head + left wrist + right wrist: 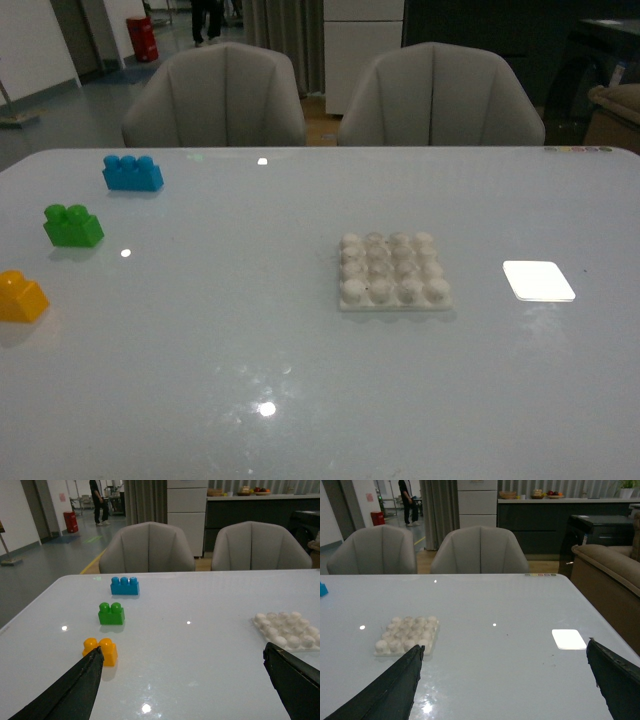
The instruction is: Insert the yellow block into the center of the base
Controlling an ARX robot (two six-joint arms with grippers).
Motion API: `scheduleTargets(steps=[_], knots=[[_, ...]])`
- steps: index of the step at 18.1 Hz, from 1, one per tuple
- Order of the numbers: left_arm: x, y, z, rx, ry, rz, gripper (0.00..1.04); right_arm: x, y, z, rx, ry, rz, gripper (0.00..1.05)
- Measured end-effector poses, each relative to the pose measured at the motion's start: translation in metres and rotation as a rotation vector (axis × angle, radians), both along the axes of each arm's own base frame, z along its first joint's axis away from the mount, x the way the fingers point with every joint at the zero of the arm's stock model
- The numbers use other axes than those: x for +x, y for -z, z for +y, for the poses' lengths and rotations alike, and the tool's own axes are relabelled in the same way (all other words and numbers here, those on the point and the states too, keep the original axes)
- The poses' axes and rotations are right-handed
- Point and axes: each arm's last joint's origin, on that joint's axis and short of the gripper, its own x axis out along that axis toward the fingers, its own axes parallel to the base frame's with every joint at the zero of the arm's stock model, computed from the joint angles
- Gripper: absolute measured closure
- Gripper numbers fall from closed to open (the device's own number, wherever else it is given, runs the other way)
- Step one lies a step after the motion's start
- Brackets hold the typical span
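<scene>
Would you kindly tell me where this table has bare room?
Widest bare stretch: between the yellow block and the base. Also bare: the strip between base and white patch. Crowded: the left side, where the green block and blue block stand.

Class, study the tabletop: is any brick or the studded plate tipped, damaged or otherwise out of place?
Nothing stands out. The yellow block, green brick and blue brick stand upright and apart at the left; the base lies flat near the middle, its studs bare.
</scene>
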Motion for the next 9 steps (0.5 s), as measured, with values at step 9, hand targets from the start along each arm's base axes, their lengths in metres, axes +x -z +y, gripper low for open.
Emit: scheduleTargets(steps=[9], knots=[[0.0,0.0,0.0,0.0,0.0,0.0,0.07,0.0,0.0,0.0,0.0,0.0,0.0,0.06]])
